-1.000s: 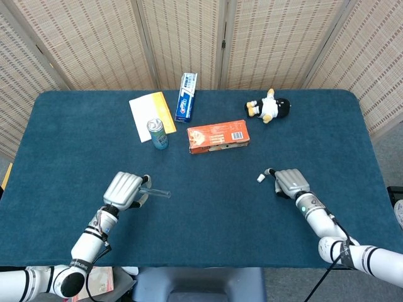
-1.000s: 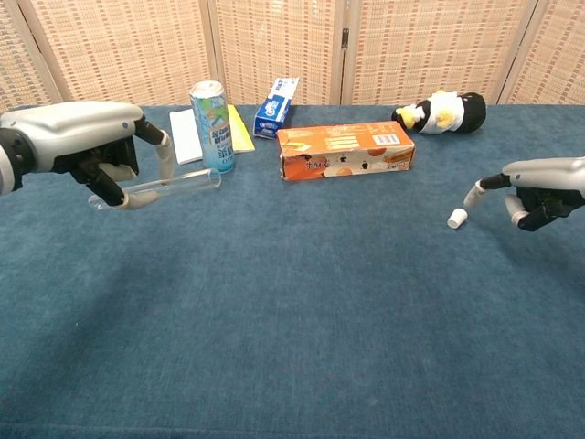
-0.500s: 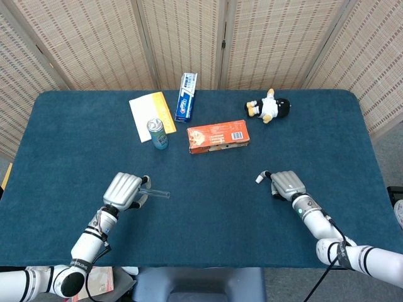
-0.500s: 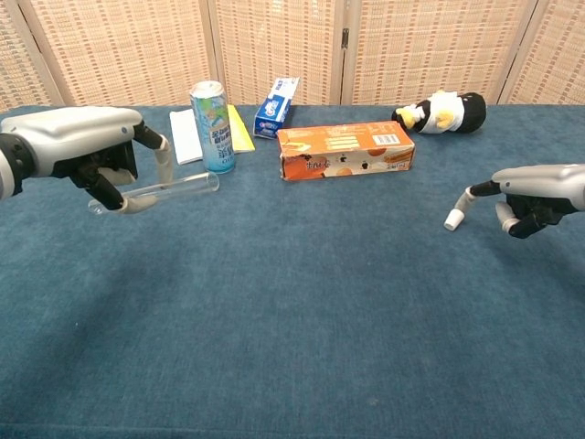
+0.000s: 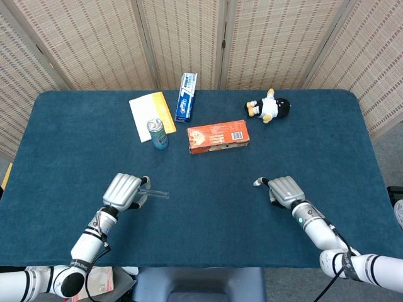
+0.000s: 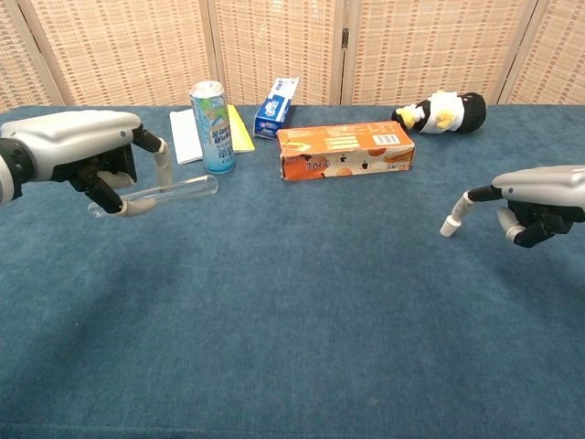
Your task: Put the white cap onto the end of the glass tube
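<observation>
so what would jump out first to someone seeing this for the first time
Two robot hands held over a blue table: the left hand holds a glass tube level, and the right hand has one fingertip on a small white cap, with a wide gap between them. Next the clutter at the far side: an orange box, a can and a plush penguin.

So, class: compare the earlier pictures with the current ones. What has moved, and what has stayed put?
The right hand, pushing the white cap, moved inward toward the left hand. The left hand kept gripping the glass tube, barely shifting. The can, orange box, toothpaste box and plush penguin stayed put.
</observation>
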